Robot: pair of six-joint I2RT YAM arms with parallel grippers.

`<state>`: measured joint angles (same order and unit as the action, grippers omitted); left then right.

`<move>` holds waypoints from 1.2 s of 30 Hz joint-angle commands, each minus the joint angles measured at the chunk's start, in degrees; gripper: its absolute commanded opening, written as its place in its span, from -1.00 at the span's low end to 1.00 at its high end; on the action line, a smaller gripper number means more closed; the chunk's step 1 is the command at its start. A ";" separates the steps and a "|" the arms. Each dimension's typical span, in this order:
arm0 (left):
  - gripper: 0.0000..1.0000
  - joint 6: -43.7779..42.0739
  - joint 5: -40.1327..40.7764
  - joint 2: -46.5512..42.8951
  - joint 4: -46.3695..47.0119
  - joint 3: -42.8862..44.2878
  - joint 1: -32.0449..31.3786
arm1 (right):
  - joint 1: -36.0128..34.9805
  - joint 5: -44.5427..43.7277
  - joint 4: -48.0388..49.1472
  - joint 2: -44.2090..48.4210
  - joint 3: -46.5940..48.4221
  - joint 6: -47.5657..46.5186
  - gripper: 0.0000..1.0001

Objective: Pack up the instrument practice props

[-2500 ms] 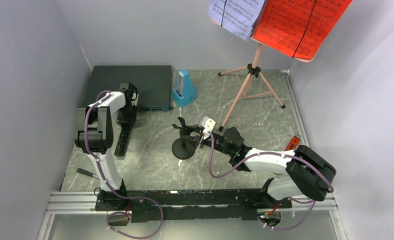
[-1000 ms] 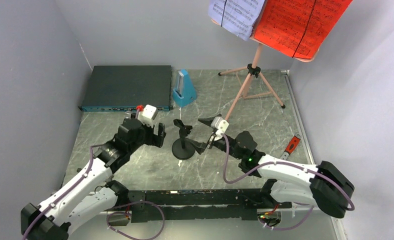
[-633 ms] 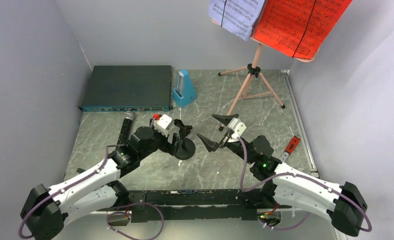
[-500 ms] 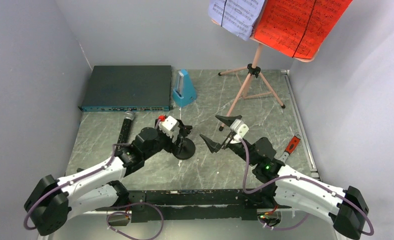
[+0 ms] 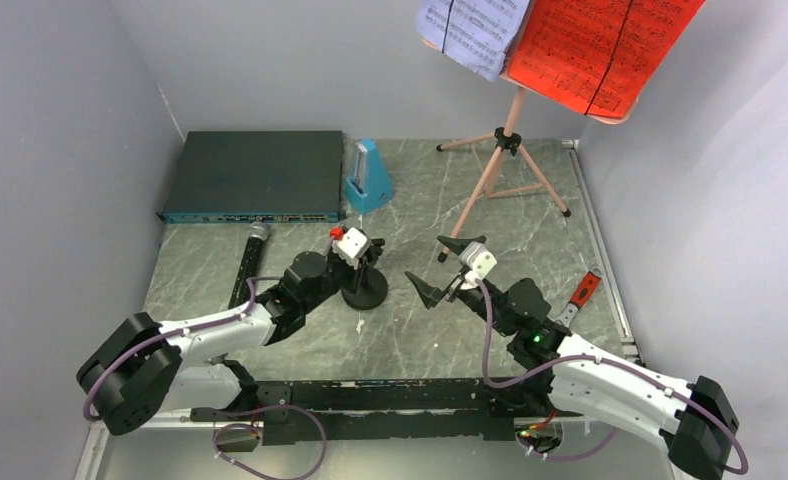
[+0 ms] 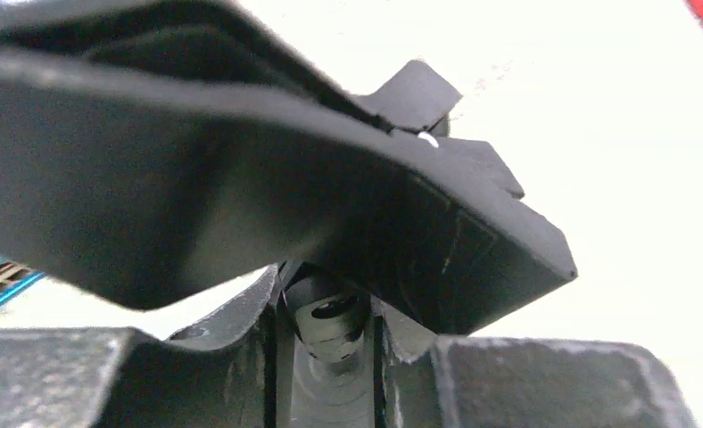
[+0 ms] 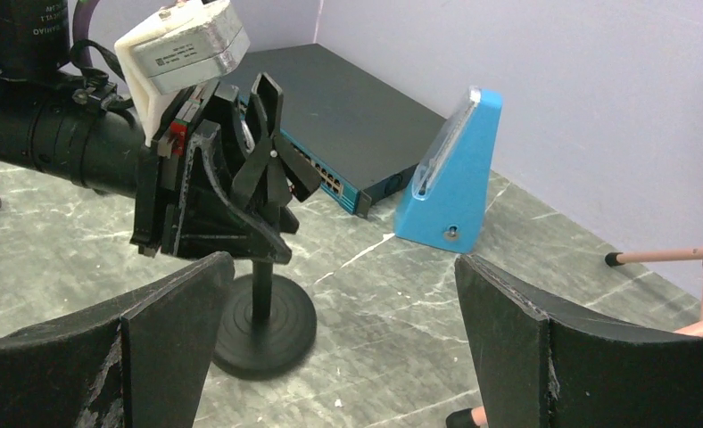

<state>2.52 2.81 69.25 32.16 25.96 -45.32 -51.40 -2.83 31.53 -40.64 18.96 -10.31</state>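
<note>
My left claw [image 5: 362,258] sits narrow on the clip joint of the mic stand [image 5: 366,291], which is upright at mid-worktop [image 5: 410,332]. My right claw [image 5: 426,262] hangs wide just right of it, holding nothing. The mic [image 5: 247,262] lies flat to the left, in front of the black box [image 5: 255,170]. The metronome [image 5: 368,178] and music stand [image 5: 506,150] sit behind.

The left gripper [image 5: 359,262] has swung in from the far left, leaving the microphone [image 5: 247,262] lying on the table [image 5: 530,240], and has closed on the stand [image 5: 368,291]. The right gripper [image 5: 433,263] has backed off to the right.
</note>
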 commanded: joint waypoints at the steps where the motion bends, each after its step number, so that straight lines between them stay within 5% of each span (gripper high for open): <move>1: -0.64 -1.78 1.82 -2.06 5.24 1.36 0.14 | 0.10 -1.12 2.51 0.58 -0.61 -0.58 0.99; 5: -0.88 -4.58 3.31 -4.53 2.39 3.05 0.14 | 0.07 -0.82 3.15 -0.07 -0.82 -0.51 0.99; 14: -0.94 -12.60 11.80 -9.10 -6.35 10.51 2.97 | 0.09 -0.90 5.01 -1.17 -1.79 0.01 0.99; 25: -0.94 -10.53 14.33 -14.07 -15.75 16.63 26.62 | 0.08 -1.14 6.26 -1.45 -2.95 0.43 0.99; 36: -0.94 2.43 11.81 -10.27 -10.91 14.30 52.59 | 0.12 -0.57 7.86 -2.12 -3.78 0.99 0.99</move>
<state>-3.01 17.45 56.97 14.15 39.13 -1.45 -51.40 -3.09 35.57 -42.81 15.64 -9.98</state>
